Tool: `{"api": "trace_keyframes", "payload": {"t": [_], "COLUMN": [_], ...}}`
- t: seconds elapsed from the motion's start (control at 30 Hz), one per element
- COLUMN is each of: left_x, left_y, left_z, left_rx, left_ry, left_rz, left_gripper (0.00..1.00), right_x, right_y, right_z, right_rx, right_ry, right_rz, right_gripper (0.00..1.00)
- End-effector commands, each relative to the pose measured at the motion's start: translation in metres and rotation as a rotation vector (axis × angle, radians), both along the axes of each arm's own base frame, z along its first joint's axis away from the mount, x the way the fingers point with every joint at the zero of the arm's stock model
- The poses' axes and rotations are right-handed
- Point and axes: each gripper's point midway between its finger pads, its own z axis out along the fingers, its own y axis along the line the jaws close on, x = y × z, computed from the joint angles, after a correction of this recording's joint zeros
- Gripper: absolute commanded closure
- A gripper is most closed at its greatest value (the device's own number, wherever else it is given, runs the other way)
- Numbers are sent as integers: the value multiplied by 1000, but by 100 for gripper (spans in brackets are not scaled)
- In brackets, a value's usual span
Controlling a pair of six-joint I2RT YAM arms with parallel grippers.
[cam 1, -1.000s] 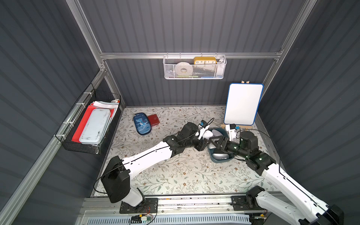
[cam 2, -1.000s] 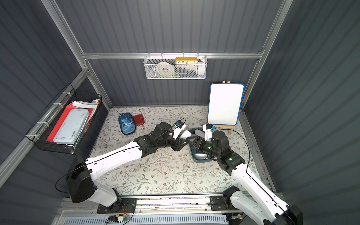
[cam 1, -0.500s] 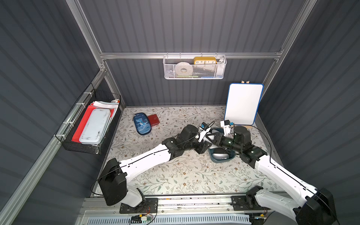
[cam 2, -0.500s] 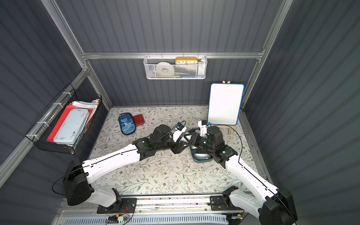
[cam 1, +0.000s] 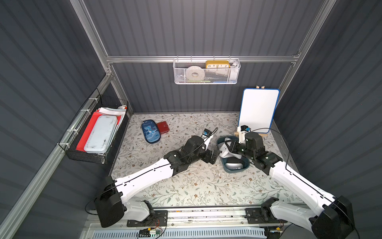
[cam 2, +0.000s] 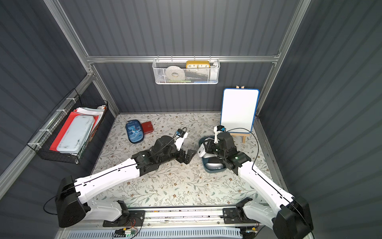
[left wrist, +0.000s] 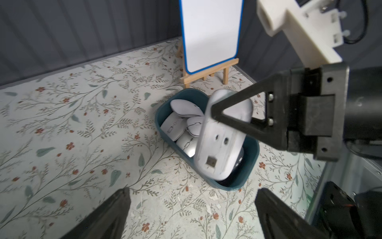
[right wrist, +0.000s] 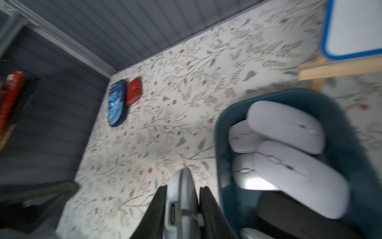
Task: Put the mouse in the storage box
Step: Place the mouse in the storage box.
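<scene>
Left wrist: right claw (left wrist: 213, 112) tight on mouse (left wrist: 219, 149) at box (left wrist: 249, 165) rim; left claw (left wrist: 193, 193) agape.

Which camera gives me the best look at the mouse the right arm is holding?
Left wrist: the mouse is large there, its underside facing the lens. Right wrist shows the mouse only edge-on and blurred. In both top views the mouse is small, its detail lost.

The yellow clock (cam 1: 217, 64) face shows 10, 11, 12, 1 and 2.
</scene>
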Motion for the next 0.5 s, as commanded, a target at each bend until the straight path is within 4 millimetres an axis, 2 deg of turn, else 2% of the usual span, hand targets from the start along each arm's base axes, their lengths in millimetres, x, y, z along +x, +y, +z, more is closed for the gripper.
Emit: {"api": "trace_keyframes", "payload": {"t": [0.0,0.2,0.47], "left_x": [10,2,3], "left_y": [37,52,53], "left_z": [1,-6,-17], "left_rx": [-4,-30,-23], "left_ry": [-10,2,24], "left_rz": [199,228,243], "left_gripper": [0,1,1], "right_x": [4,4,14], "right_y": [-49,-79,-88], "right_z": [-23,-44,-69], "right_rx": [-343,-537,-705], "right_ry": [4,47,108], "right_rz": [-118,-197,-203], "right_gripper": [91,91,90]}}
